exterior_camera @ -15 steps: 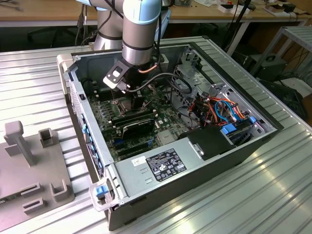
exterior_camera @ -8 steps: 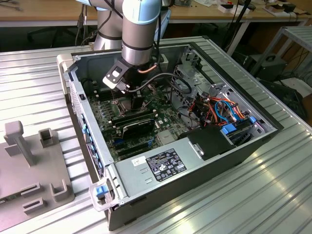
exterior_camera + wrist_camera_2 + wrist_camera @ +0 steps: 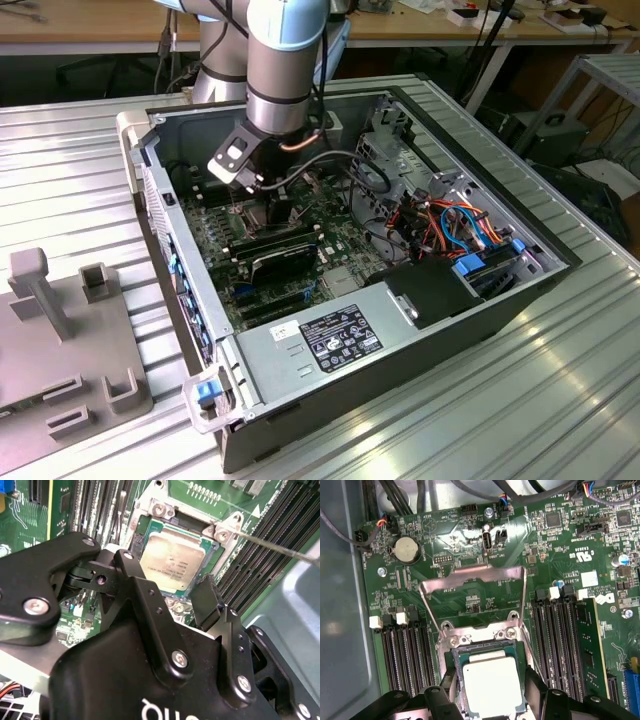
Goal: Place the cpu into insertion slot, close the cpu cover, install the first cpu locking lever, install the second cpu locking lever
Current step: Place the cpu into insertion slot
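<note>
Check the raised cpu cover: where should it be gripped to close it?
Likely grip the cpu cover by its free cross edge, opposite the hinge, coming from above: it stands tilted open, and the window leaves room either side of that thin bar.

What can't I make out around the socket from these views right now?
1. First wrist view: the near side of the insertion slot is covered by the gripper and cut off by the picture's edge.
2. Second wrist view: a thin locking lever runs off the edge; its end is unseen.
3. Both wrist views: whether the cpu sits fully flat cannot be told.
4. Exterior view: the arm hides the insertion slot.
</note>
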`<action>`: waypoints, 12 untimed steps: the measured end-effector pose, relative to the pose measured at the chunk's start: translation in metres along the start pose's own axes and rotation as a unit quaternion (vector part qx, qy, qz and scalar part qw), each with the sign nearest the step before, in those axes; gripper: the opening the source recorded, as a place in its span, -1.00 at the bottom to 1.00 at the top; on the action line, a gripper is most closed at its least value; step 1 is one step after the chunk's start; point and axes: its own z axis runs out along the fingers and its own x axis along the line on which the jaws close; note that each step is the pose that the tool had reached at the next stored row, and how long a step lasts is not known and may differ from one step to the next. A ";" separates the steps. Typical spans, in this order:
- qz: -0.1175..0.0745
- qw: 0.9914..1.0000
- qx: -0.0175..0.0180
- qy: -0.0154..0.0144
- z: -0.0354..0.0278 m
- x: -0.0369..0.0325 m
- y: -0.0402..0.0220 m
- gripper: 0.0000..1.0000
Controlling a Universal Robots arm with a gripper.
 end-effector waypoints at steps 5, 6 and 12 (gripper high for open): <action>-0.018 1.000 0.000 0.001 0.0000 -0.0001 -0.0005 0.31; -0.018 1.000 0.000 0.001 0.0000 -0.0001 -0.0005 0.29; -0.006 1.000 0.000 0.001 0.0001 0.0000 0.0010 0.14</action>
